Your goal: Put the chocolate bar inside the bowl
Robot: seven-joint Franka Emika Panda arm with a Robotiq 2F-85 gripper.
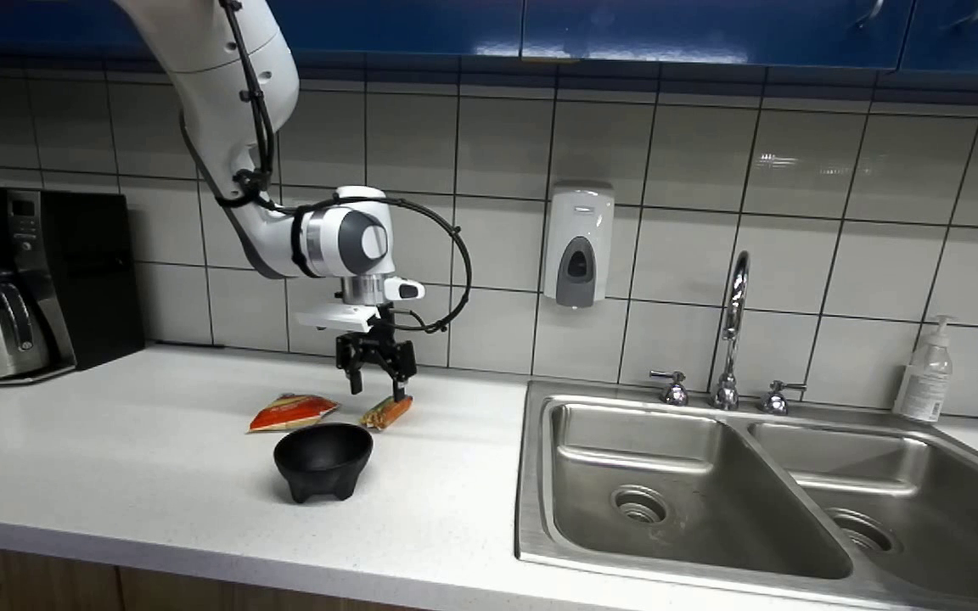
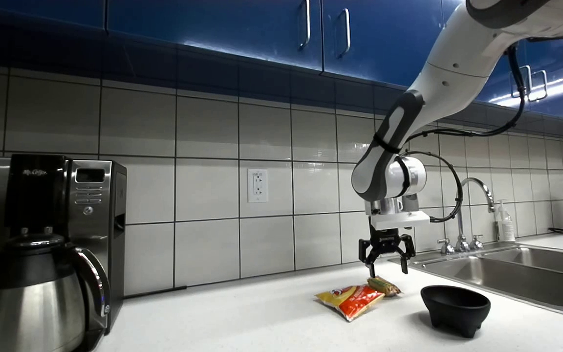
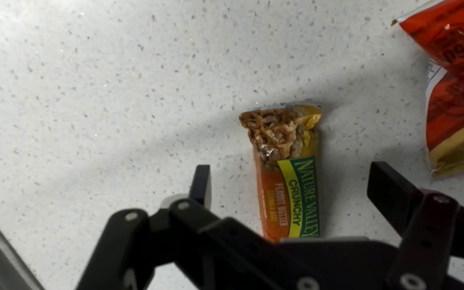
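Hovering over the slim oblong orange-wrapped bar point(image 3: 286, 197), black two-fingered gripper point(image 2: 388, 272) spread wide. Round matte-black bowl point(image 2: 457, 313) and shiny red-and-yellow packet point(image 2: 353, 299) sit near the bar.

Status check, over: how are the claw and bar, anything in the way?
Claw open over bar. Bar on counter, outside bowl. Packet nearby, probably not blocking.

Orange granola bar point(image 3: 284, 173), black bowl point(image 2: 457, 315), pale worktop point(image 3: 107, 92) flecked grey
Your granola bar bears green and yellow bands and is brown towards one end; your bowl is plain matte black, your tool point(image 2: 388, 272) black too; you also have a red-and-yellow packet point(image 2: 350, 299), blue cabinets point(image 2: 213, 29) and off-white tiles point(image 2: 208, 186) ruled with dark lines.
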